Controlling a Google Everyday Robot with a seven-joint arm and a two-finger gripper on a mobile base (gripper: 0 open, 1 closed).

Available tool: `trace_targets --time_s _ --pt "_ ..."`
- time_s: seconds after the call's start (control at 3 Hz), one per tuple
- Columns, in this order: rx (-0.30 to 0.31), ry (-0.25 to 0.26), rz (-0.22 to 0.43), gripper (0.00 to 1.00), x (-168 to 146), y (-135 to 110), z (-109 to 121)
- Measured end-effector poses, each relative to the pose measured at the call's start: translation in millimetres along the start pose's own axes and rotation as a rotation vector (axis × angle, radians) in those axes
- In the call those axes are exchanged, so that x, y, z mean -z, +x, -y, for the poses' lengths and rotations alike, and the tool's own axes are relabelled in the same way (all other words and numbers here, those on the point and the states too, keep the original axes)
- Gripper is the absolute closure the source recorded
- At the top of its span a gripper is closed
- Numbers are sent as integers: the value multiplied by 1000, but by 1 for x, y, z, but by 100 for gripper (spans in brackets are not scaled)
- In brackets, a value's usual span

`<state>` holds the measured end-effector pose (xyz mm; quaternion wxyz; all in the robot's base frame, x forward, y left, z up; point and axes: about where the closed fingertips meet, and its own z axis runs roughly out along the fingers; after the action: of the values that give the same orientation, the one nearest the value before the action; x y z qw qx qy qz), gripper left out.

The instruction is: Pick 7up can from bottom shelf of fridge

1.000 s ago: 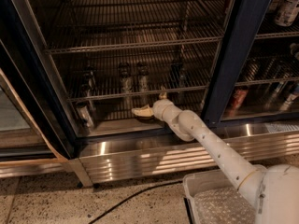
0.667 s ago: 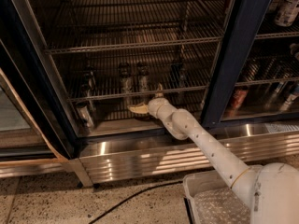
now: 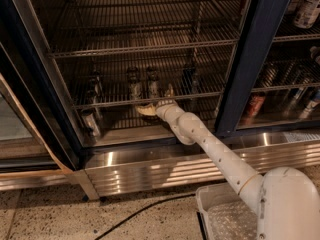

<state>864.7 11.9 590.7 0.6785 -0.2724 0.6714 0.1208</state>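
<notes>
The fridge stands with its left door open, showing chrome wire shelves. A pale silvery can, which I take for the 7up can, stands on the fridge's lowest level at the far left. My gripper reaches into the fridge at the front edge of the low wire shelf. It is to the right of that can and apart from it. Two darker cans with silver tops stand under the wire shelf just behind the gripper. The gripper holds nothing that I can see.
More cans stand under the same wire shelf. A red can and others sit behind the closed right glass door. The ribbed steel base runs below. A white tray and a black cable lie on the floor.
My gripper has moved slightly left and deeper into the fridge, toward the front of the low wire shelf. The cans have not moved.
</notes>
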Motion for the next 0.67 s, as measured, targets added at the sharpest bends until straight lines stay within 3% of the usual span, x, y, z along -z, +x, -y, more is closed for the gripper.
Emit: trace_targets --time_s 0.67 --pt "-100 44 -21 0 -14 22 28"
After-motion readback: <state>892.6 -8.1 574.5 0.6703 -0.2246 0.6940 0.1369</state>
